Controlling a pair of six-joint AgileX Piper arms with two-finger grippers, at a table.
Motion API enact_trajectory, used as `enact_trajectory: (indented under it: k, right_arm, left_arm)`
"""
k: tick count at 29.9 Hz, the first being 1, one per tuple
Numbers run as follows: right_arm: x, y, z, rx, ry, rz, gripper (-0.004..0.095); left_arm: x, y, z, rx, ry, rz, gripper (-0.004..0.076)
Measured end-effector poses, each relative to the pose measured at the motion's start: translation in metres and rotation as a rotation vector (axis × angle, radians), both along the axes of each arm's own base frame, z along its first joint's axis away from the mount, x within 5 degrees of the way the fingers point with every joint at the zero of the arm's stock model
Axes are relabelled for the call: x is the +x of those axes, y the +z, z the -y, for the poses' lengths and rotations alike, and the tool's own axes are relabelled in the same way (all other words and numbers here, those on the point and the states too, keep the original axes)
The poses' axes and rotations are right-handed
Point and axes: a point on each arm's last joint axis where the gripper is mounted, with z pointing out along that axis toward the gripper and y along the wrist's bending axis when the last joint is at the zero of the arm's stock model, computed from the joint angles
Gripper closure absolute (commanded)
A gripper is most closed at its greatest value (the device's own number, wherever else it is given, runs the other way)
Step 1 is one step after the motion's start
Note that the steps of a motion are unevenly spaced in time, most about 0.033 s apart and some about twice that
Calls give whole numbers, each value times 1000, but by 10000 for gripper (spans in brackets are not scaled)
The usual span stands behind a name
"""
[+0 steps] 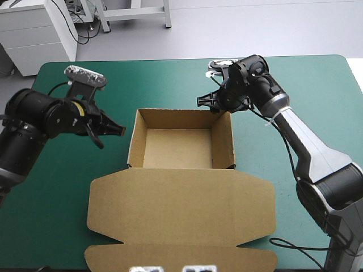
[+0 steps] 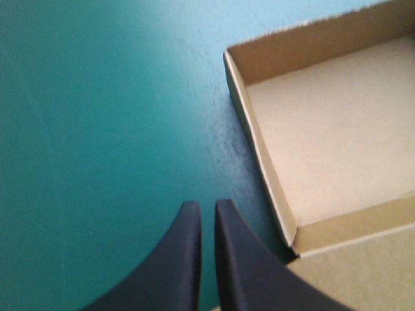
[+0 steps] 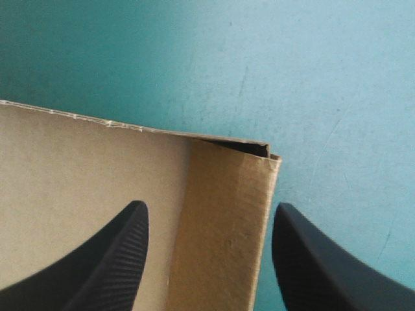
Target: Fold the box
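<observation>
left claw (image 2: 207, 207) clenched beside the box (image 1: 178, 148) (an open tray); right claw (image 3: 211, 208) released astride its corner.

You have bright, even light from overhead. In the high view the teal-green cover (image 1: 317, 90) carries only soft shadows. Both wrist views show a pale sheen across the cover. In the left wrist view a dark shadow hugs the outer wall of the box (image 2: 324, 142).
</observation>
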Motion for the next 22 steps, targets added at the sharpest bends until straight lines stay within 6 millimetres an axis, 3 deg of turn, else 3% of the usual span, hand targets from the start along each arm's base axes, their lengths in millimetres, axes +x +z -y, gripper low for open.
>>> enact_trajectory:
  k: [8, 15, 18, 20, 22]
  right_arm:
    - [-8, -16, 4, -43, 31, -52, 378]
    - [-21, -53, 7, -71, 36, -190, 422]
    - [-24, -66, 8, -95, 61, -231, 656]
    - [-26, -73, 9, -115, 94, -248, 895]
    - [-26, -77, 10, -128, 103, -250, 914]
  left_arm:
    - [-38, -42, -20, 72, 13, -94, 731]
    - [-64, -49, -32, 61, 27, -83, 731]
    - [-77, -49, -38, 45, 29, -64, 731]
    - [-86, -51, -42, 36, 34, -59, 731]
    - [-96, -54, -46, 23, 44, -50, 731]
